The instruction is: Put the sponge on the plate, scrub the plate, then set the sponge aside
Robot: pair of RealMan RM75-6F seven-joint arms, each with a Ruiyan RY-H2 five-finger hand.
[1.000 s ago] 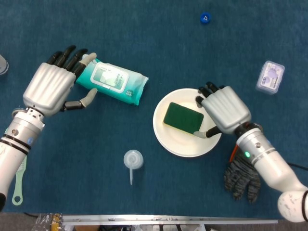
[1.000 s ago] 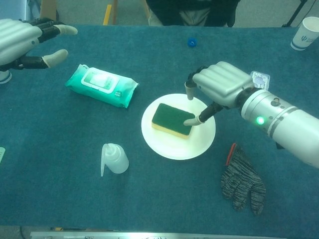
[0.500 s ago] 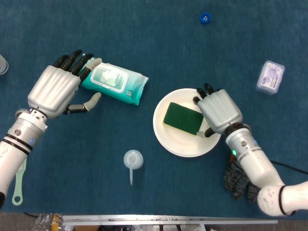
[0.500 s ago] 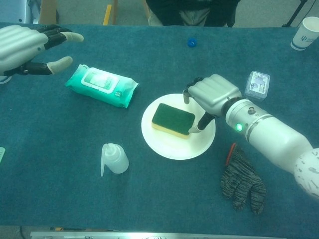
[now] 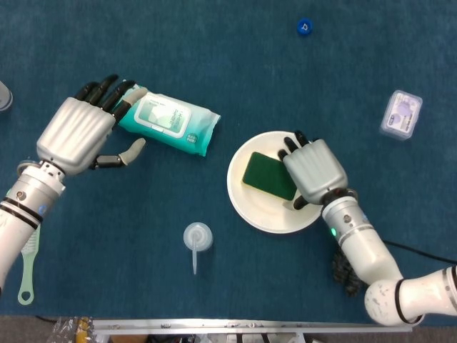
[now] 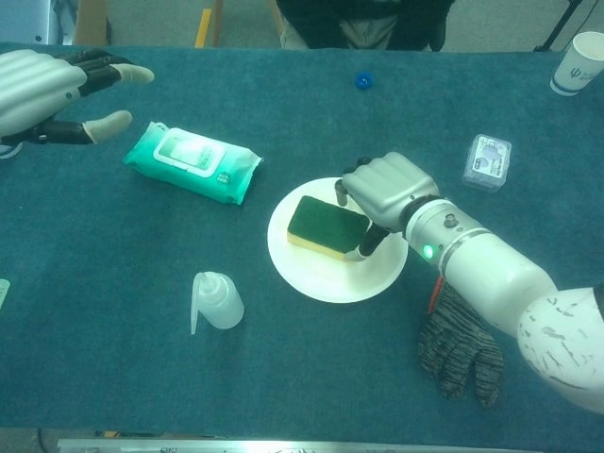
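Fingers of the right hand (image 6: pixel 387 189) curl round the sponge's (image 6: pixel 324 226) near end, thumb at its side, gripping it where it lies on the plate (image 6: pixel 321 278). Knuckles up, its forearm slants away from the plate. Left of the plate, the left hand (image 5: pixel 75 136) hovers spread and empty by the wipes (image 5: pixel 169 123).

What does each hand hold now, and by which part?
Right hand grips the green rectangular sponge by its right end, on the white round plate. Left hand holds nothing.
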